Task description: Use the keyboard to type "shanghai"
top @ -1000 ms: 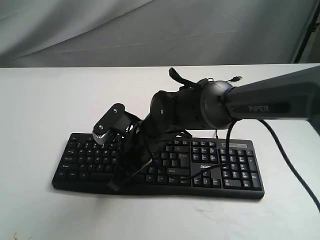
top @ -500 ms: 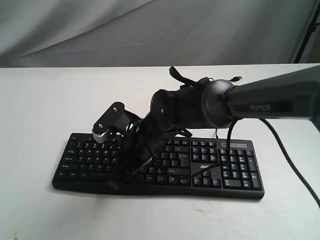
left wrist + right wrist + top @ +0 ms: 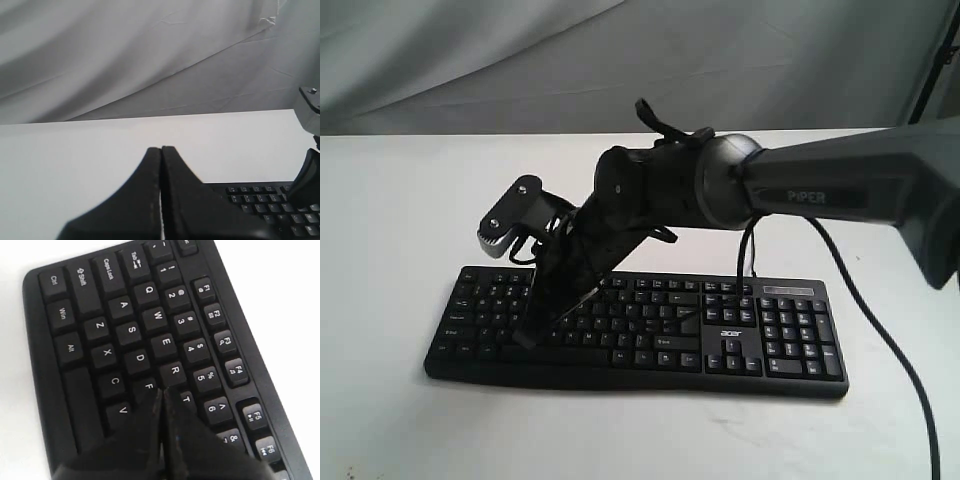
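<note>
**Right arm's tip over the left letter keys, both sets of jaws closed**

The keyboard (image 3: pixel 790 335) lies flat on the white desk (image 3: pixel 400 220), in the lower middle of the exterior view. Its long side faces the camera, the number pad is toward that view's right, and the acer logo (image 3: pixel 731 333) sits just beside the pad. Your right arm (image 3: pixel 840 190) reaches in from the right of that view, crosses the middle and slopes down to the left half of the keys. Its jaws are pressed together, the two black fingers (image 3: pixel 142 440) forming one narrow tip. In the right wrist view that tip sits over the letter block, next to the R key (image 3: pixel 174 371), with F and T on either side of it. You cannot tell from these pictures whether it touches a key. A black cable (image 3: pixel 748 255) hangs from the arm over the keyboard's middle. Your left arm's jaws are together too, the fingers (image 3: pixel 140 200) meeting in a thin seam, with white desk ahead of them and part of the keyboard off to one side. A grey cloth (image 3: pixel 620 60) hangs behind the desk
</note>
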